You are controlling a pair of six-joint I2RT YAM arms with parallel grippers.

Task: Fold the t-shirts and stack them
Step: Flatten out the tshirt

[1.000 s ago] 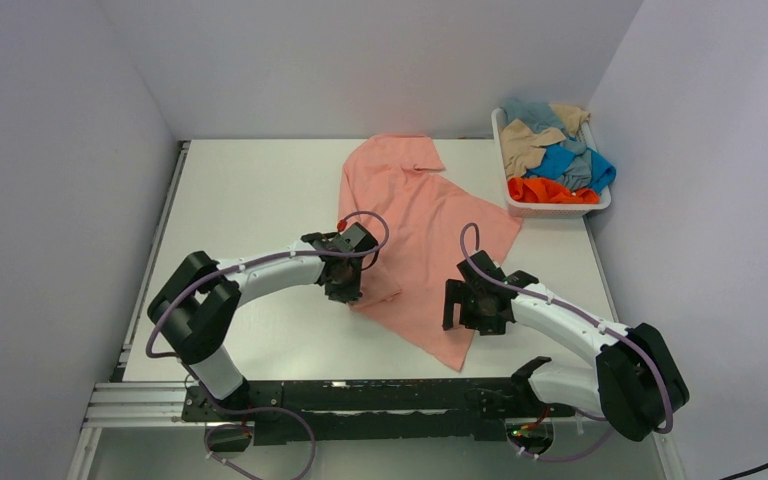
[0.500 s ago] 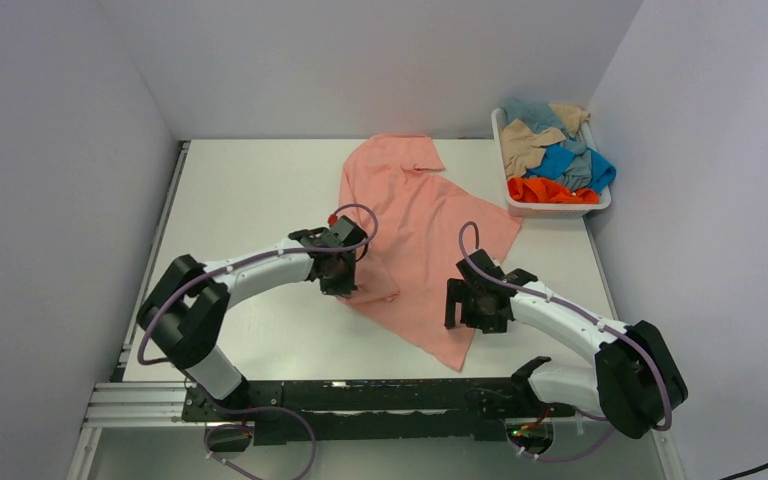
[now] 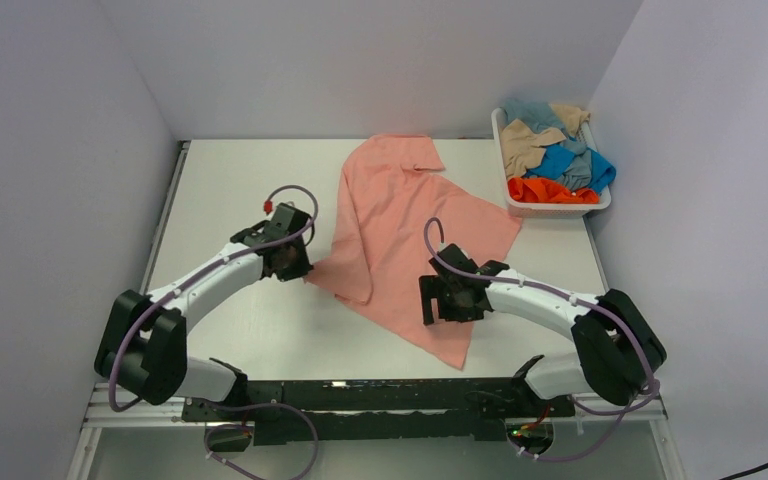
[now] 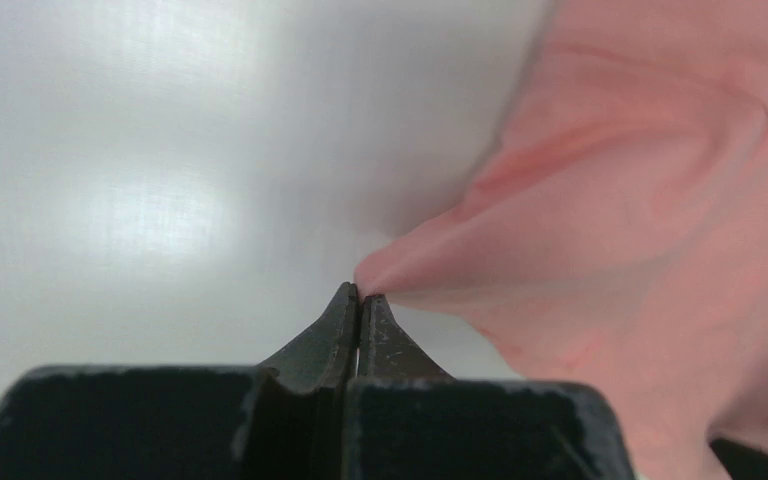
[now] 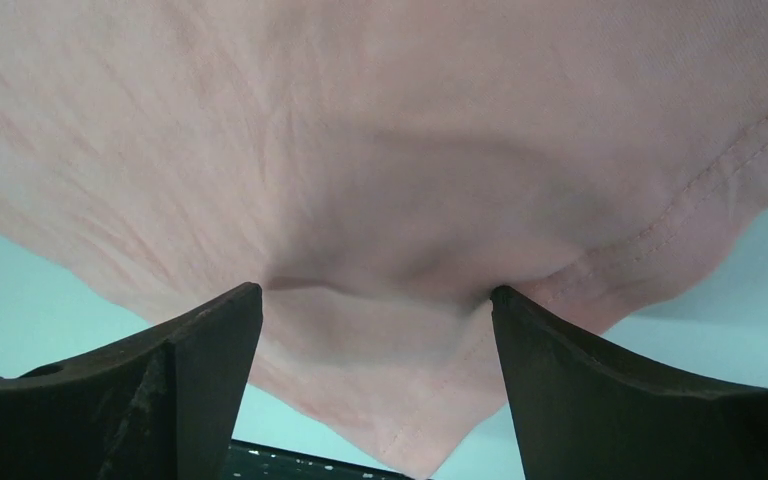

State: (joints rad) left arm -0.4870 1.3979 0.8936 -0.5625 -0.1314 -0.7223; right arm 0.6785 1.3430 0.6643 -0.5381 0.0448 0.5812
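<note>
A salmon pink t-shirt (image 3: 415,215) lies spread on the white table (image 3: 230,190), its left side drawn out to a point. My left gripper (image 3: 302,270) is shut on that point; in the left wrist view the fingertips (image 4: 360,293) pinch a fold of the pink cloth (image 4: 640,220). My right gripper (image 3: 438,305) stands open on the shirt's lower part. In the right wrist view its gripper (image 5: 375,295) straddles the hemmed corner of the shirt (image 5: 360,130), both fingers touching the cloth. More t-shirts lie in a heap at the back right: tan (image 3: 525,148), bright blue (image 3: 560,160), orange (image 3: 550,190), grey-blue (image 3: 532,110).
A white plastic basket (image 3: 560,208) holding the heaped shirts stands at the table's back right corner, against the right wall. Walls close in the table on the left, back and right. The arms' black base rail (image 3: 380,400) runs along the near edge.
My left gripper closed on the shirt's left fold and pulled it out to the left. My right gripper shifted left over the shirt's lower part, still open.
</note>
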